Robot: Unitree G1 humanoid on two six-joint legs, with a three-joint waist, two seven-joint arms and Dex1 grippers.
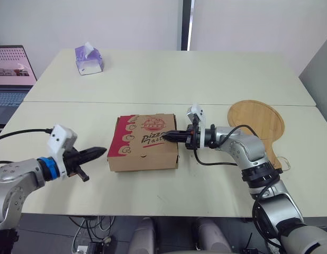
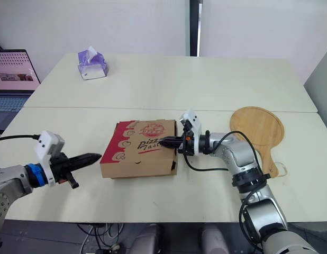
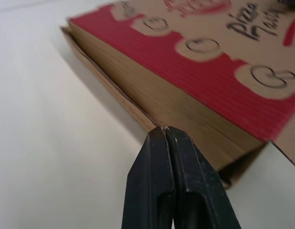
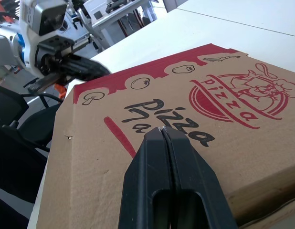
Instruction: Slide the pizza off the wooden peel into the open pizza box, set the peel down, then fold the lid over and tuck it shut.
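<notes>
Left hand (image 1: 101, 152) and right hand (image 1: 165, 136) both pinched closed, pointing inward

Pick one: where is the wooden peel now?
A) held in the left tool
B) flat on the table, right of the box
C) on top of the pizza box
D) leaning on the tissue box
B: the peel lies flat on the table, right of the closed box.

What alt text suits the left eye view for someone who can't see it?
A closed pizza box sits on a table, the right gripper, shut, over its lid and the left gripper, shut, pointing at its left side. A wooden peel lies to the right; a tissue box sits back-left.
</notes>
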